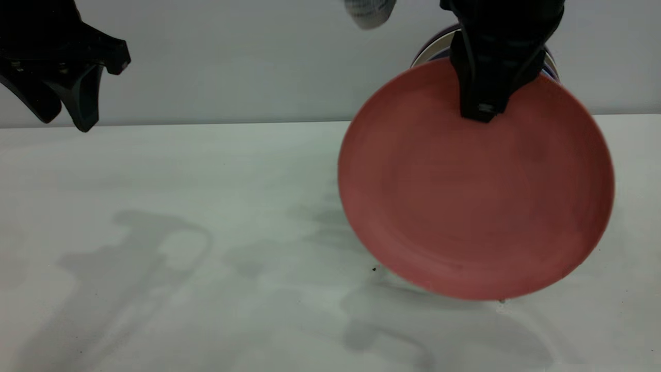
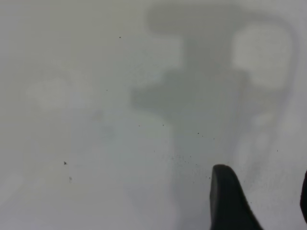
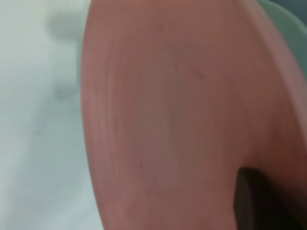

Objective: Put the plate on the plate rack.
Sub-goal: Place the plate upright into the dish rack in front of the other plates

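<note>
Exterior view: the right claw (image 1: 483, 111) pinched the top rim of the round, matte salmon plate (image 1: 475, 191), held upright above the pale worktop (image 1: 206, 248). The left claw (image 1: 67, 111) hung open, well apart, over bare surface.

Left end effector (image 1: 67, 116): matte black, tapered curved fingers, small red mark. Right end effector (image 1: 483, 111): same black plastic.

You'll find no readable text, label or number anywhere. The plate (image 1: 475, 186) carries none. Neither does the counter (image 1: 181, 217).
</note>
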Controlling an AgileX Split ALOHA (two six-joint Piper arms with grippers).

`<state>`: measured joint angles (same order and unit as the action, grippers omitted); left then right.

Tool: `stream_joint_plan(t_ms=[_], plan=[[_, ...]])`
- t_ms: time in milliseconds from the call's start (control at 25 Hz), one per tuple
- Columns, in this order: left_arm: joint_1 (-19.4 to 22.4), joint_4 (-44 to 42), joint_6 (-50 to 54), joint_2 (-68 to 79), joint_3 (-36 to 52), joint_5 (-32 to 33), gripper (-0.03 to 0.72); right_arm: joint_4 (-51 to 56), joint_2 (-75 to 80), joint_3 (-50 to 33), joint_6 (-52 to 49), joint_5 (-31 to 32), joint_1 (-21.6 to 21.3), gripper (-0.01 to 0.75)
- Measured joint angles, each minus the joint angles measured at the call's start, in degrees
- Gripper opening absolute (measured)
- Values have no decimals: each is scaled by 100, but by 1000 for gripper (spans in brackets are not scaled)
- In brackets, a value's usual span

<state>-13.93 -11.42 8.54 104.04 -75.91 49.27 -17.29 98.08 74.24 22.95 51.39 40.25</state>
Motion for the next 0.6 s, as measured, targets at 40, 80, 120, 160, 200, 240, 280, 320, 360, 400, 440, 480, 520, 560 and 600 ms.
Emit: stream_joint_plan(t_ms=[40,80,120,160,200,240,280,320,360,400,440,480,520,560,600], plan=[[0,0,-19,0,0,0,402,-152,-32,0,-72,6,81,90],[0,0,-30,0,0,0,402,-300,-63,0,-139,10,161,90],[0,0,-43,0,0,0,402,-437,-106,5,-191,34,224,90],[0,0,-43,0,0,0,402,-538,-131,7,-241,47,275,90],[0,0,-48,0,0,5,402,-664,-160,7,-295,58,334,90],[0,0,-48,0,0,5,402,-785,-175,7,-362,74,368,90],[0,0,-48,0,0,5,402,-887,-193,11,-421,91,393,90],[0,0,-48,0,0,5,402,-996,-205,11,-492,129,424,90],[0,0,-48,0,0,10,402,-1114,-211,11,-565,167,435,90],[0,0,-48,0,0,10,402,-1235,-216,11,-646,207,458,90],[0,0,-55,0,0,10,402,-1345,-217,11,-705,225,470,90],[0,0,-55,0,0,10,402,-1464,-217,11,-761,230,499,90],[0,0,-55,0,0,10,402,-1588,-217,11,-815,230,545,90],[0,0,-55,0,0,15,402,-1678,-217,11,-865,230,567,90],[0,0,-55,0,0,22,402,-1745,-217,11,-908,222,602,90]])
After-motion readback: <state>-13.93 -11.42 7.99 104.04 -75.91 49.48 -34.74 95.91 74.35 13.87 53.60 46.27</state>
